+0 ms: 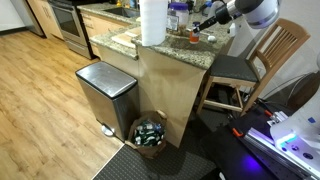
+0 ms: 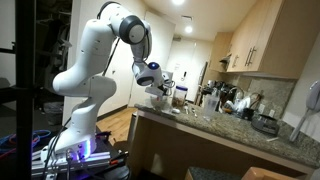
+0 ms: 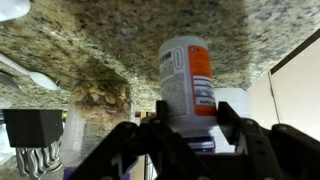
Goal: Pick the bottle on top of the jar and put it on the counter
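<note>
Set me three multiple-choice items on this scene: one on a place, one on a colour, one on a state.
1. The steel bin stands: A on the floor beside the counter; B on top of it; C on the arm.
2. The bottle has a label that is: A green; B orange; C purple.
3. The bottle is: A inside the bin; B on the floor; C between the fingers of the gripper.
Answers: A, it rests on wood flooring; B, the wrist view shows orange; C, fingers flank it.
</note>
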